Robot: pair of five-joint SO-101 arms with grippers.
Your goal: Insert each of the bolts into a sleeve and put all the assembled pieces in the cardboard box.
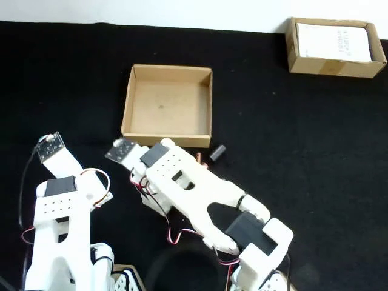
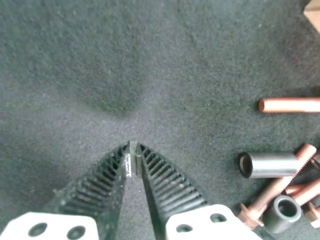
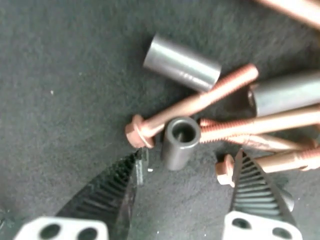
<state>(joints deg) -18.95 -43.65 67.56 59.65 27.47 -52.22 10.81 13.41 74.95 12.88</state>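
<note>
Right gripper (image 3: 190,156): wide open and holding nothing, with a jaw on either side of a sleeve (image 3: 180,141).
Left gripper (image 2: 133,150): shut tip to tip and empty, over bare counter (image 2: 100,60), with the pile off to one side.
Sleeve: stood on end between the right gripper's tips, its bore facing up.
Bolts: one (image 3: 195,102) lay just beyond the tips with its head beside the sleeve. Another's head (image 3: 225,170) sat right against the far jaw, and more shanks crossed behind.
Box (image 1: 128,103): beyond the right gripper, with no assembled piece in it.
Risk: closing here could likely pinch a bolt head along with the sleeve, or tip the sleeve so it rolled off. The touching bolts would probably be dragged along on a lift. The cause is the crowding around the sleeve.
Right wrist view: showed how the bolts touched the sleeve, which the arm hid from above.
High view: showed the box and one sleeve (image 1: 217,151) clear of the arm.
Left wrist view: showed a lone bolt (image 2: 290,105) lying apart from the pile.
</note>
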